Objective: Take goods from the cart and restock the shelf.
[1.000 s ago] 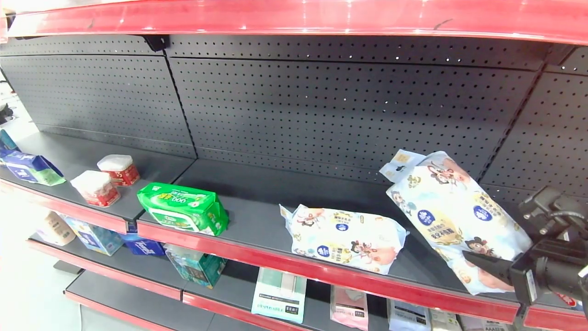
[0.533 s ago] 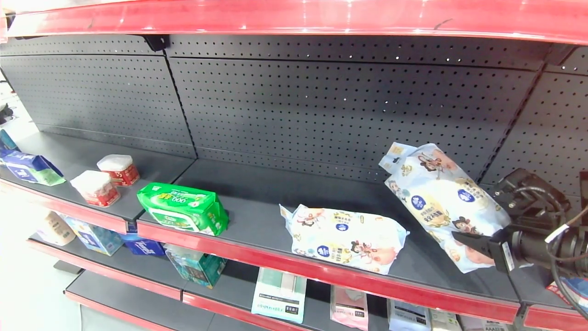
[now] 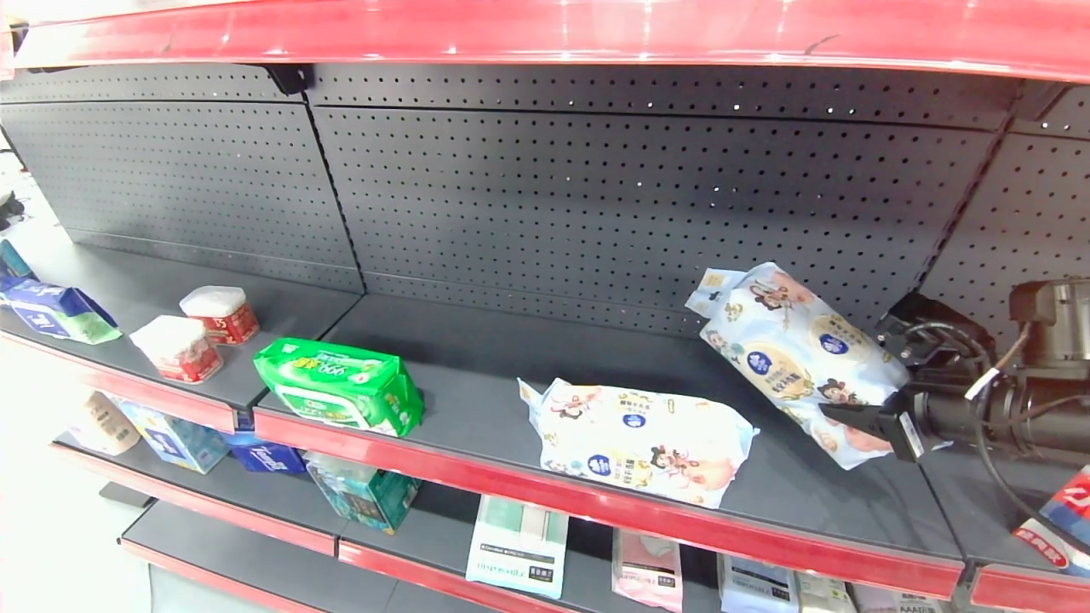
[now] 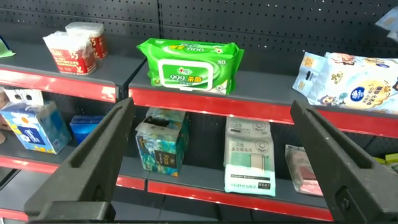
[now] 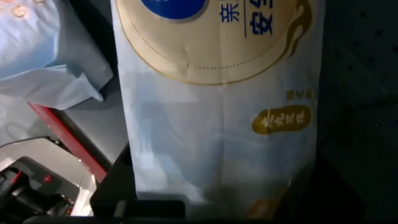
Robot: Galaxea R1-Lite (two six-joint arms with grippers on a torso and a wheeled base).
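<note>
Left gripper (image 4: 212, 107) hangs out in front of the shelf (image 3: 477, 358), facing the green wipes pack (image 3: 341, 385) and well apart from it. Its two dark fingers (image 4: 93, 168) are spread wide with nothing between them.

Far to the left of the green wipes pack, at the end of the same board, lies a blue-and-green packet (image 3: 55, 311). Closer in, just left of the green wipes pack, a front red tub (image 3: 179, 347) and a rear red tub (image 3: 220, 313) stand upright, both white-topped and slightly apart.

The green wipes pack lies flat near the red front edge (image 3: 596, 507). On the lower board a teal box (image 3: 362, 494) sits directly beneath it, with tissue boxes (image 3: 174, 438) down to its left and a white-and-green packet (image 3: 518, 545) down to its right.

Right of the green wipes pack, on the same board and well apart from it, a lying cartoon-print pack (image 3: 639, 438) rests flat by the front edge. Farther right, a tilted cartoon-print pack (image 3: 792, 353) has its upper end near the perforated back panel (image 3: 596, 196) and its lower end clamped in the right gripper (image 3: 851, 415). The right wrist view shows its pale wrapper pressed between that gripper's jaws. Whether it touches the board cannot be told. Farthest right of the green wipes pack lies a red-and-blue packet (image 3: 1056, 519).
</note>
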